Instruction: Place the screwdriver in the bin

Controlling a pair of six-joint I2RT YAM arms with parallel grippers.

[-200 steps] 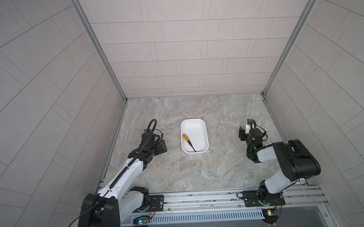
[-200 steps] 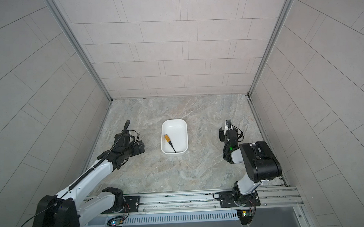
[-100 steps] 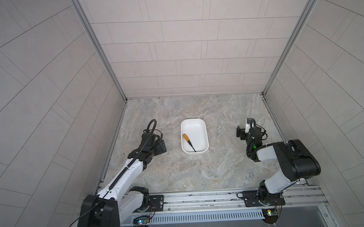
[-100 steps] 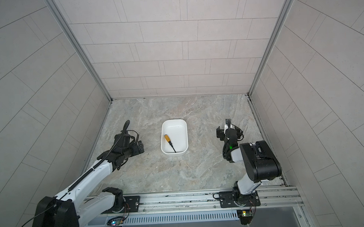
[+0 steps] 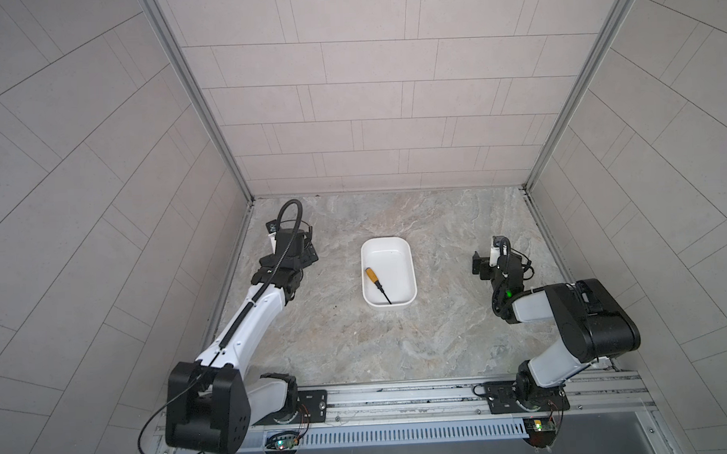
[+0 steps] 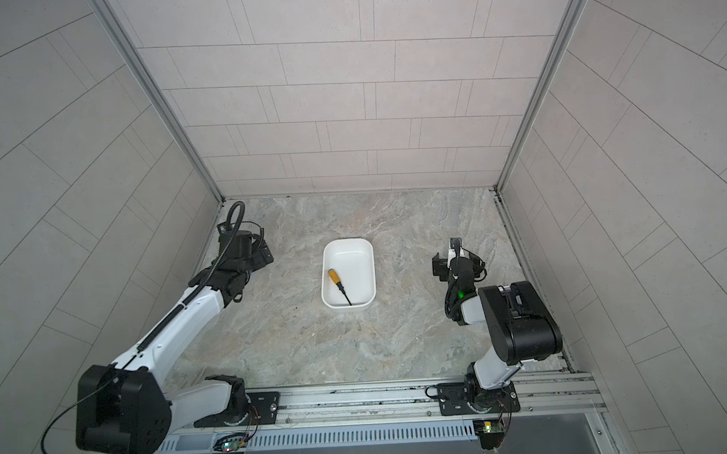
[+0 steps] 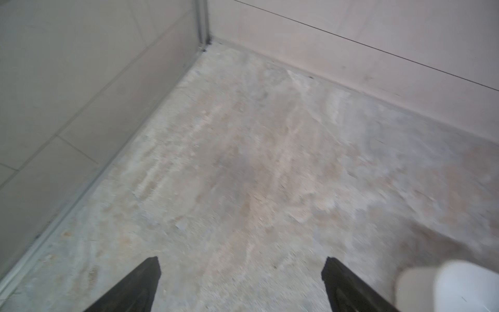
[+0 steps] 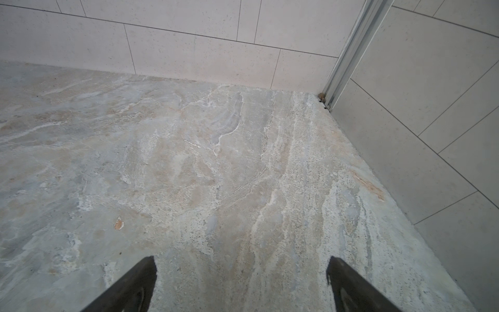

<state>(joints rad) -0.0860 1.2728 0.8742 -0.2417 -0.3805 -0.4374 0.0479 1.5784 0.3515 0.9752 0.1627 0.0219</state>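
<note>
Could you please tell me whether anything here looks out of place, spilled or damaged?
Nothing stands out. The screwdriver lies flat and diagonal inside the white bin, wholly within its rim, and the bin sits upright on the tabletop with nothing spilled. The left tool and right tool are open, empty and clear of the bin.

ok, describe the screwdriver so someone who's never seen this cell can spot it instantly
In both top views a white bin sits in the middle of the marble tabletop. Lying diagonally inside it is the screwdriver. It is the only coloured thing there: yellow-orange handle, black collar, thin dark shaft.
</note>
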